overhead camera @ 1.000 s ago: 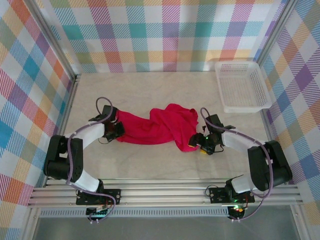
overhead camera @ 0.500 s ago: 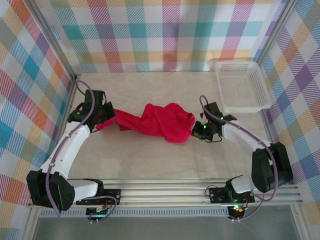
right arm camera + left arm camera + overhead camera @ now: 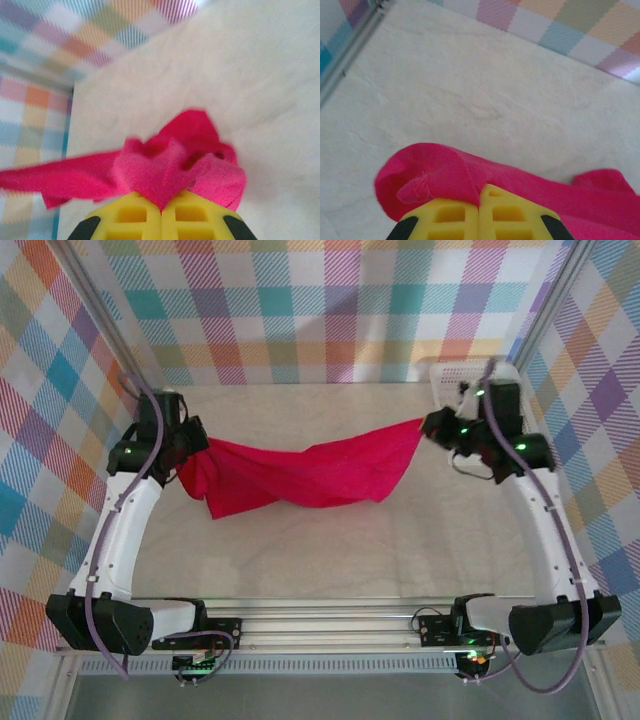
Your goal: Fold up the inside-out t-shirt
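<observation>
Well, holding the red t-shirt point(image 3: 300, 475) stretched over the tabletop point(image 3: 330, 550), left fingers point(image 3: 469, 212) and right fingers point(image 3: 149, 212) pinching opposite ends.

My left arm point(image 3: 122, 520) stretches far up the left side and my right arm point(image 3: 548, 520) far up the right, wrists spread wide apart. My left fingers point(image 3: 447, 217) are pressed together on one end of the t-shirt point(image 3: 300, 475), and my right fingers point(image 3: 132, 215) are pinched on the other.

Bright, even light, faint shadows; the t-shirt point(image 3: 165, 170) seems slightly blurred at right wrist.
</observation>
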You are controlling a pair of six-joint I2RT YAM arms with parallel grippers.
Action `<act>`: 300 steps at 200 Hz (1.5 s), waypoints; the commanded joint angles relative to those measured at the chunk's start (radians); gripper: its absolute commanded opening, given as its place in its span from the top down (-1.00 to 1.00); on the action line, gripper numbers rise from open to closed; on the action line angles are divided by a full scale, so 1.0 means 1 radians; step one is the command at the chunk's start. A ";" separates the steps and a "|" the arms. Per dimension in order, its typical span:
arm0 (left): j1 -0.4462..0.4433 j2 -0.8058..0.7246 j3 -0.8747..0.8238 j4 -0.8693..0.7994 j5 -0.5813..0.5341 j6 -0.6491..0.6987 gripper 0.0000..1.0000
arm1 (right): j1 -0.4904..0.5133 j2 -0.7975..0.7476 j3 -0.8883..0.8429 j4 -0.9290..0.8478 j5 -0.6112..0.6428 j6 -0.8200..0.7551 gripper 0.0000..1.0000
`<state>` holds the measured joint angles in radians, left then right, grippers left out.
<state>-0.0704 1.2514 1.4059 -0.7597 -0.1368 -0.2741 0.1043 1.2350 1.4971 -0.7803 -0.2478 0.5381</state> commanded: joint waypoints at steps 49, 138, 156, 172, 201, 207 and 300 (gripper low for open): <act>0.089 -0.034 0.219 -0.031 -0.059 0.090 1.00 | -0.227 0.031 0.401 -0.165 -0.078 -0.063 1.00; 0.090 -0.125 0.344 0.024 0.350 0.035 1.00 | -0.232 0.004 0.497 -0.158 -0.173 -0.043 1.00; 0.090 -0.137 0.406 0.008 0.398 0.025 1.00 | -0.230 0.003 0.569 -0.188 -0.165 -0.054 1.00; 0.090 -0.159 0.454 0.013 0.433 0.007 1.00 | -0.231 0.009 0.651 -0.228 -0.152 -0.071 1.00; 0.090 -0.200 0.509 0.022 0.417 -0.019 1.00 | -0.230 0.017 0.789 -0.303 -0.119 -0.099 1.00; 0.090 -0.206 0.522 0.015 0.404 -0.017 1.00 | -0.231 0.015 0.806 -0.312 -0.115 -0.101 1.00; 0.090 -0.027 0.331 0.102 0.436 -0.043 1.00 | -0.231 0.082 0.565 -0.133 -0.139 -0.053 1.00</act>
<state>0.0040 1.0752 1.8385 -0.7208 0.2264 -0.2802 -0.1188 1.2343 2.1941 -1.0378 -0.3775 0.4568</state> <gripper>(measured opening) 0.049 0.048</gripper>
